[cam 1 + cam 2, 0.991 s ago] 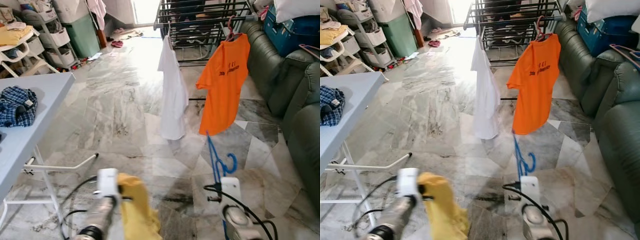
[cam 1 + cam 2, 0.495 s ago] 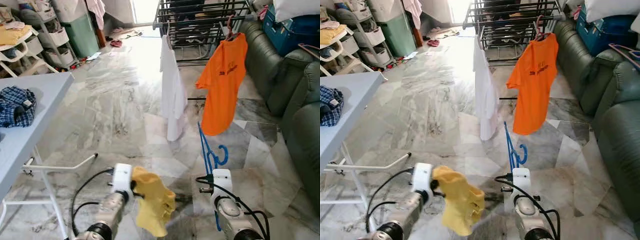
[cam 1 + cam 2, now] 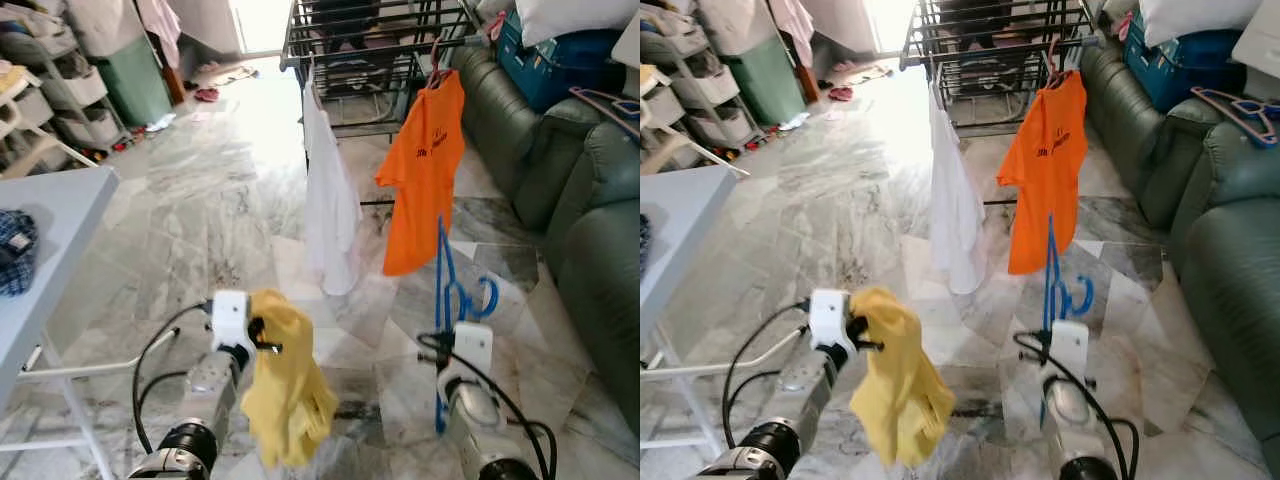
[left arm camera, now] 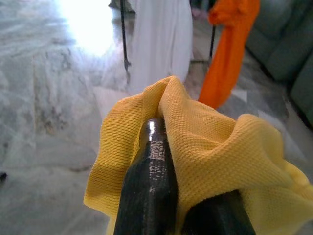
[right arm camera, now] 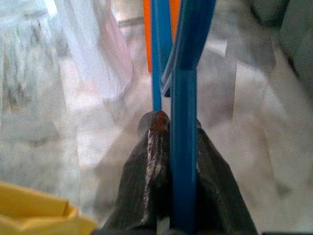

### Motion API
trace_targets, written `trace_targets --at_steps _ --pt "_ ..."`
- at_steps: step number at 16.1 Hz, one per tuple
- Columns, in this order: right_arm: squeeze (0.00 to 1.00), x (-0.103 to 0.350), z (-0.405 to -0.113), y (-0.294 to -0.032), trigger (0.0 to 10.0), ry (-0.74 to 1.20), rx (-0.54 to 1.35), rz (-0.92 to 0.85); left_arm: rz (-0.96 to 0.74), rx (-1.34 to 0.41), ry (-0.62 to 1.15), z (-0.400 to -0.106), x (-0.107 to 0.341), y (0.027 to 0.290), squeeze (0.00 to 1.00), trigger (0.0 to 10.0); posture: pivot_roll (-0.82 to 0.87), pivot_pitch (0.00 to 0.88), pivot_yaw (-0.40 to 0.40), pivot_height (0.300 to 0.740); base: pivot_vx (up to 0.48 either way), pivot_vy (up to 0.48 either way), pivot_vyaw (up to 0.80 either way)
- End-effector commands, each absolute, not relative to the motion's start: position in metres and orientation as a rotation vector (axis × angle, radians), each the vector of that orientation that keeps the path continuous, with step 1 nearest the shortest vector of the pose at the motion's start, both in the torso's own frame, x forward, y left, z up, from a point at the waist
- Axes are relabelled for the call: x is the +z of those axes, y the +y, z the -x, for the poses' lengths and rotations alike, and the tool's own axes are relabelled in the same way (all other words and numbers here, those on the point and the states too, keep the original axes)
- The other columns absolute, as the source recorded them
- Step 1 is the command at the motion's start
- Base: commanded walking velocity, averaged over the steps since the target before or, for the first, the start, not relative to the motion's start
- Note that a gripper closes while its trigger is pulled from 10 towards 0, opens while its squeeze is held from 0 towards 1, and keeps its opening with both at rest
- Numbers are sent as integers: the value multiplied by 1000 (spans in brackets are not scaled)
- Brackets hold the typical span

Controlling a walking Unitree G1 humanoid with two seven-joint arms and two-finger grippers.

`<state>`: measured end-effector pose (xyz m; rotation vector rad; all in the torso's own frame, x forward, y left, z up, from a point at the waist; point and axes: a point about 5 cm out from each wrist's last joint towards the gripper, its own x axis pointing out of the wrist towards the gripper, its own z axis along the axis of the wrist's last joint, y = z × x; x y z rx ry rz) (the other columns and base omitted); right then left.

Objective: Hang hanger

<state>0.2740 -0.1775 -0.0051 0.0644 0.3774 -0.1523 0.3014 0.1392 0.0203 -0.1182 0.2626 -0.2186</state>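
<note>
**Hanger in hand, not yet on the rack**

The right gripper (image 5: pixel 171 147) is clamped on the blue hanger (image 3: pixel 445 290), holding it upright in front of the robot, and the left gripper (image 4: pixel 171 161) is closed on a yellow shirt (image 3: pixel 285 385). The drying rack (image 3: pixel 370 40), with a white shirt (image 3: pixel 328 200) and an orange shirt (image 3: pixel 420 170) on it, stands well ahead, so reaching the rack and hooking the hanger on remain. The hanger is thin blue plastic, bare, hook pointing out to the right
</note>
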Motion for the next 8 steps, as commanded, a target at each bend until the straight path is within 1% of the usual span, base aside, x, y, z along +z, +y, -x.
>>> trace_targets --at_steps 1,3,4,8 --pt "0 2 -276 -172 10000 342 -126 -68 120 -173 207 -304 29 153 0 10000 -265 0 136 740 465 0 0" --pt "0 11 -275 -173 10000 303 -120 -103 158 -101 188 -302 33 164 0 10000 -268 0 137 740 463 0 0" --pt "0 16 -275 -172 10000 286 -105 -87 155 -98 179 -301 34 165 0 10000 -268 0 135 740 465 0 0" --pt "0 31 -281 -160 10000 254 -42 -62 142 -117 191 -296 33 161 0 10000 -272 0 136 740 465 0 0"
